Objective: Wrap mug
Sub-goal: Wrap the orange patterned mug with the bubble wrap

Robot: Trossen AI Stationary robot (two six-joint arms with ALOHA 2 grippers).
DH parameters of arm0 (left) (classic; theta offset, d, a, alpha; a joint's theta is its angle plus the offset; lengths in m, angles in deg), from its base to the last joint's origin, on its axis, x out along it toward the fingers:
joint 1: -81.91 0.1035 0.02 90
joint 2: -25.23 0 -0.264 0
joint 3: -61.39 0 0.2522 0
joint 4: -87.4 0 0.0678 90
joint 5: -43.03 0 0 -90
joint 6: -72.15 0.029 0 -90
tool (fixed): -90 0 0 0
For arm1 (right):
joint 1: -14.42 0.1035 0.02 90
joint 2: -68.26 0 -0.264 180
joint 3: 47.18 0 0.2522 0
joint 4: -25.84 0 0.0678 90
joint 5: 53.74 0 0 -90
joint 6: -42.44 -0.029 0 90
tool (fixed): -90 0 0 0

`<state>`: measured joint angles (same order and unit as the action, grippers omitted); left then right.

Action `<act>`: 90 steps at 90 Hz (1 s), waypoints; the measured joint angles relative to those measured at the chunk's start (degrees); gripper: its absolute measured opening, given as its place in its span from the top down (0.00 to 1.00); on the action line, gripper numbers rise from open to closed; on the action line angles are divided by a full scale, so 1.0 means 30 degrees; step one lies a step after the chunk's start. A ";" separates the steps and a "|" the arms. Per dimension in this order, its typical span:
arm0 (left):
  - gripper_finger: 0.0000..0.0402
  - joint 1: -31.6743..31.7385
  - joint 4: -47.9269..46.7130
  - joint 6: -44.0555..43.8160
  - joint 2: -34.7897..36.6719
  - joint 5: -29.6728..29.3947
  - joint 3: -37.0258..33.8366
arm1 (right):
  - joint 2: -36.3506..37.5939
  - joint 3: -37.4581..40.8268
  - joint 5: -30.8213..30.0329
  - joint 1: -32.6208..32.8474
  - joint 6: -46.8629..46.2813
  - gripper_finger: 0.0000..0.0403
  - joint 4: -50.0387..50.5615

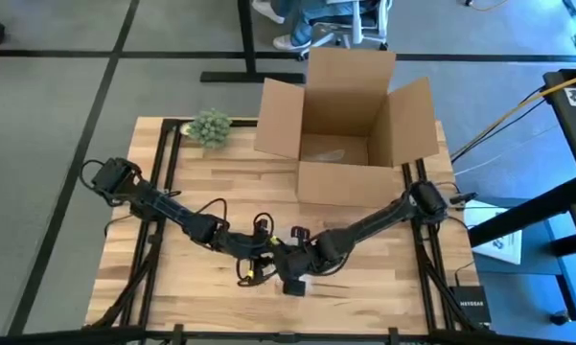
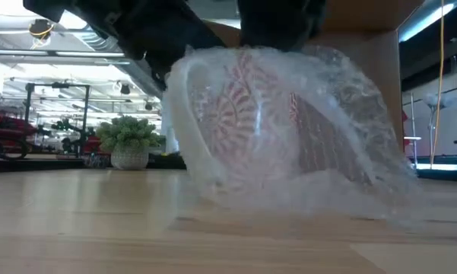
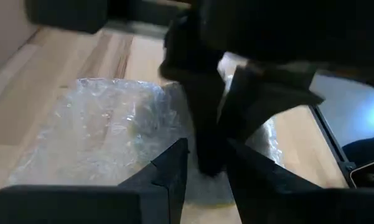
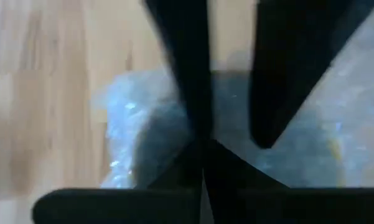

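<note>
Both arms meet over the mug, front centre of the table point(image 1: 364, 297).

Open box point(image 1: 345, 125) at the back, plant point(image 1: 209, 126) beside it; the mug point(image 2: 247, 122) lies under bubble wrap point(image 2: 350, 129) — left gripper point(image 1: 261, 266) and right gripper point(image 1: 292, 266) press in above it, their finger spread I cannot tell.

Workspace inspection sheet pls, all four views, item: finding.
Surface: wooden table, bare where visible.
Job's things: mug inside bubble wrap, resting on the table near its front edge.
Clutter: open cardboard box at the back; small potted plant at back left.
Grippers: left gripper and right gripper both meet over the wrapped mug; finger state unclear.
Cables: yellow cable off the table's right side.
Surroundings: person's feet by a chair behind the table.
</note>
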<state>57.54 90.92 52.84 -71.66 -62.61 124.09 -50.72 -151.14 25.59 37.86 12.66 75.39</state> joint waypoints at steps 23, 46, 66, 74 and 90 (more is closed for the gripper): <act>0.77 -0.0003 0.0263 0.0228 -0.0011 0.0050 -0.0026 | 0.0326 -0.0127 0.1148 -0.0306 0.0445 1.00 -0.0365; 0.77 -0.0003 0.0277 0.0076 -0.0006 0.0072 -0.0019 | 0.2279 -0.1970 -0.0043 0.0358 0.0447 1.00 0.3486; 0.77 -0.0003 0.0299 -0.0001 -0.0007 0.0148 -0.0004 | 0.3009 -0.1884 -0.4889 0.1226 -0.2506 1.00 0.8158; 0.77 -0.0003 0.0301 -0.0009 -0.0008 0.0275 -0.0004 | 0.2863 -0.1674 -0.6960 0.1615 -0.4145 1.00 0.9186; 0.77 -0.0003 0.0351 -0.0054 -0.0007 0.0356 -0.0004 | 0.2856 0.1457 -0.7762 0.1831 -0.6822 1.00 0.7382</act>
<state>57.53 91.97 52.67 -71.68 -61.54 124.08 -42.15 -146.77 2.30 43.35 -7.80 97.54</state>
